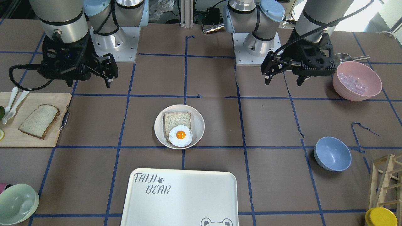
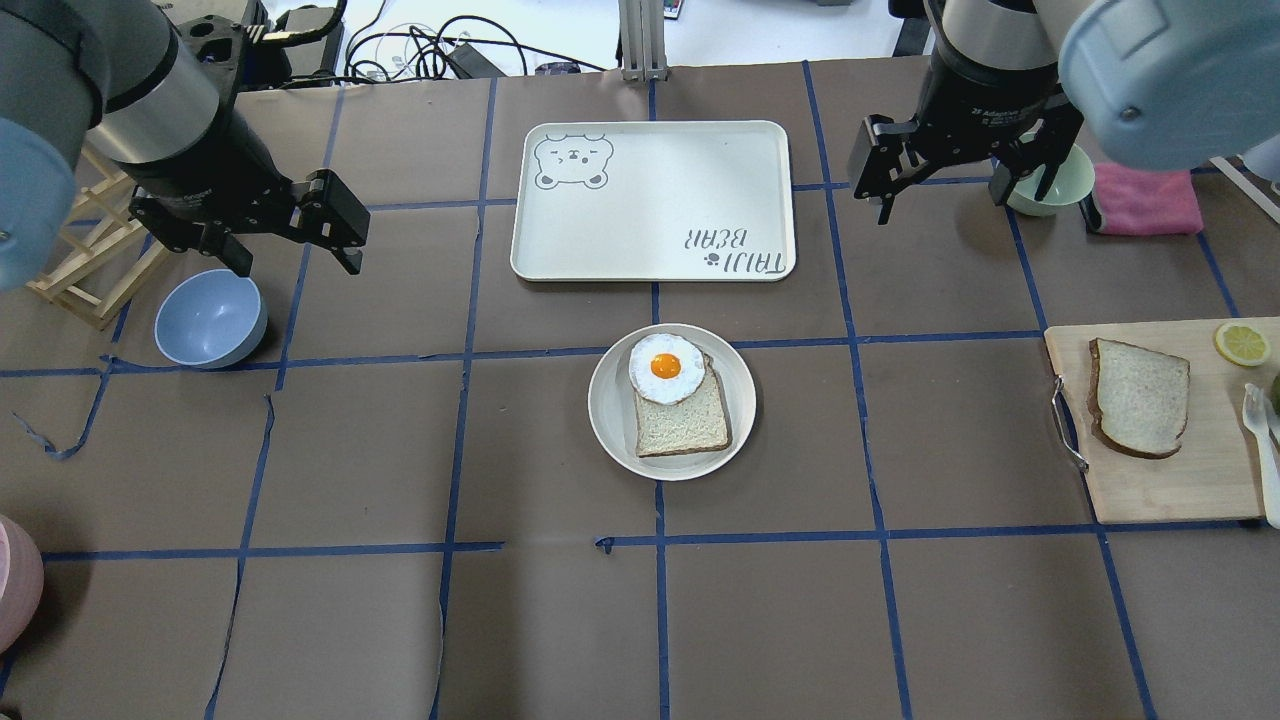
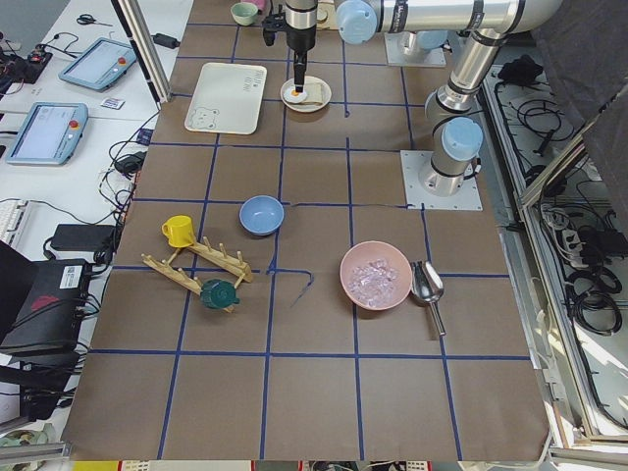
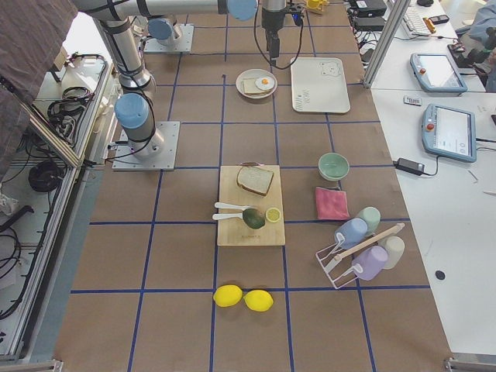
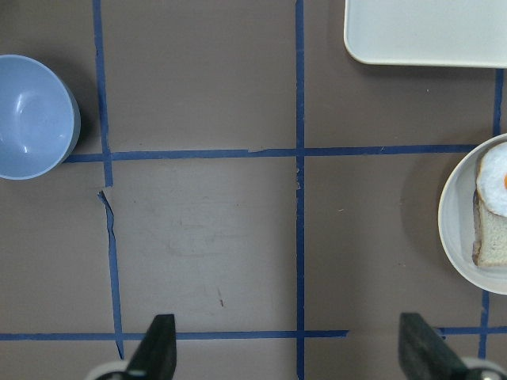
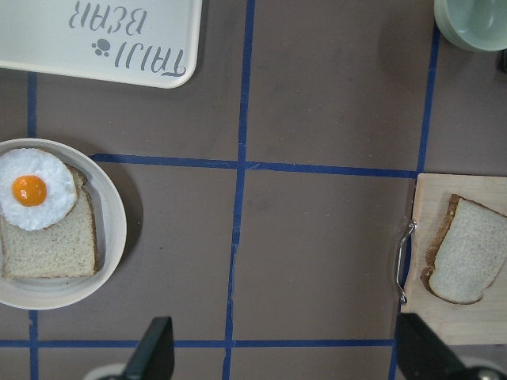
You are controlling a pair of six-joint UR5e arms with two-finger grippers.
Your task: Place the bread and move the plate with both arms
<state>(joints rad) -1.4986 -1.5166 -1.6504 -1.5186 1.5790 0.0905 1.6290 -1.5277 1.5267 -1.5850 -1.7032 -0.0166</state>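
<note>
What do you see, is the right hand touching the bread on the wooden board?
Apart. The overhead view shows the right hand hanging far from the bread, bare table between them.

- The bread [image 2: 1140, 397], a pale speckled slice with a domed top and dark brown crust, lies flat on a wooden cutting board [image 2: 1150, 490] at the robot's right end of the tabletop [image 2: 400, 450].
- The plate [image 2: 612, 400], round, cream-white and raised at the rim, sits mid-tabletop, holding a squarer slice [image 2: 685, 425] topped by a fried egg [image 2: 665, 368].
- The left gripper [image 2: 298, 262] and right gripper [image 2: 942, 205] hang above the tabletop, jaws spread, empty, well apart from both.
</note>
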